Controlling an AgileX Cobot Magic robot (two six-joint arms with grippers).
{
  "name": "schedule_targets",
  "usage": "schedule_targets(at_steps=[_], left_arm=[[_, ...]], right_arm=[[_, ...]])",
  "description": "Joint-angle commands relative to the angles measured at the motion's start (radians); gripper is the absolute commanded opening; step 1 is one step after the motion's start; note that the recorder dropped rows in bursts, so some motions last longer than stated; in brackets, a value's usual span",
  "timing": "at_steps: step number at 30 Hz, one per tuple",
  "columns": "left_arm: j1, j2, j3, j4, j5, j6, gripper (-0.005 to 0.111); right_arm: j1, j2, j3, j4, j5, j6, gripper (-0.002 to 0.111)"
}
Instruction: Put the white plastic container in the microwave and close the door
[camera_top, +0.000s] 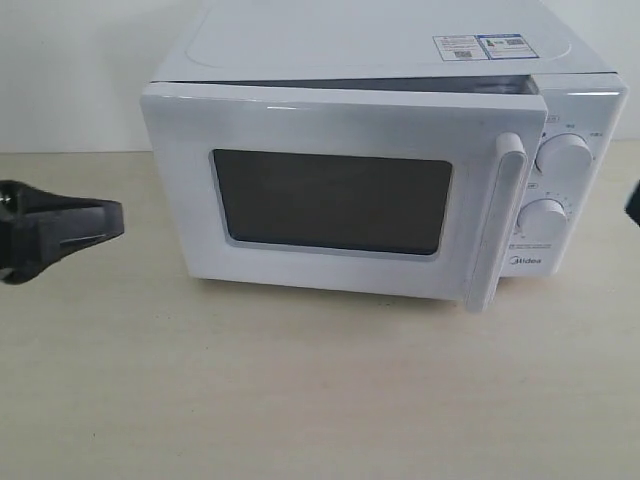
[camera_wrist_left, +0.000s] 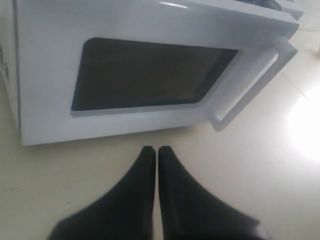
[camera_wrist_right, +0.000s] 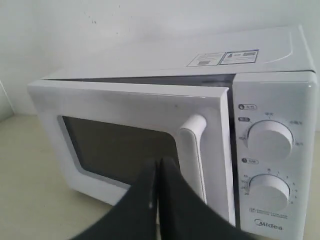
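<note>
The white Midea microwave (camera_top: 380, 50) stands at the back of the table. Its door (camera_top: 335, 200) is nearly shut, standing ajar by a narrow gap at the handle (camera_top: 507, 215) side. The dark window hides the inside, and the white plastic container is not in view. My left gripper (camera_top: 115, 222) hovers left of the microwave, shut and empty; the left wrist view has its fingertips (camera_wrist_left: 148, 152) pressed together over bare table before the door (camera_wrist_left: 150, 75). My right gripper (camera_wrist_right: 160, 162) is shut and empty, in front of the door (camera_wrist_right: 125, 135) near the handle (camera_wrist_right: 192, 150).
Two round knobs (camera_top: 565, 155) sit on the control panel right of the door. A sticker (camera_top: 480, 46) lies on the microwave top. The beige table (camera_top: 300, 390) stretches in front. A dark bit of the right arm (camera_top: 633, 203) shows at the right edge.
</note>
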Motion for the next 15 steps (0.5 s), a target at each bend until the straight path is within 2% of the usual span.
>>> schedule_targets(at_steps=[1, 6, 10, 15], left_arm=[[-0.008, -0.157, 0.103, 0.001, -0.119, -0.073, 0.004], [-0.008, -0.278, 0.186, 0.001, -0.153, -0.139, 0.004], [-0.008, -0.329, 0.245, 0.001, -0.168, -0.159, 0.004], [-0.008, -0.360, 0.283, 0.018, -0.218, -0.159, 0.004]], right_arm=[[0.052, 0.238, -0.123, -0.007, -0.002, -0.048, 0.000], [0.151, 0.463, -0.258, 0.012, -0.016, -0.139, 0.000], [0.157, 0.563, -0.363, 0.061, -0.040, -0.170, 0.000], [0.157, 0.628, -0.391, 0.169, -0.118, -0.170, 0.000]])
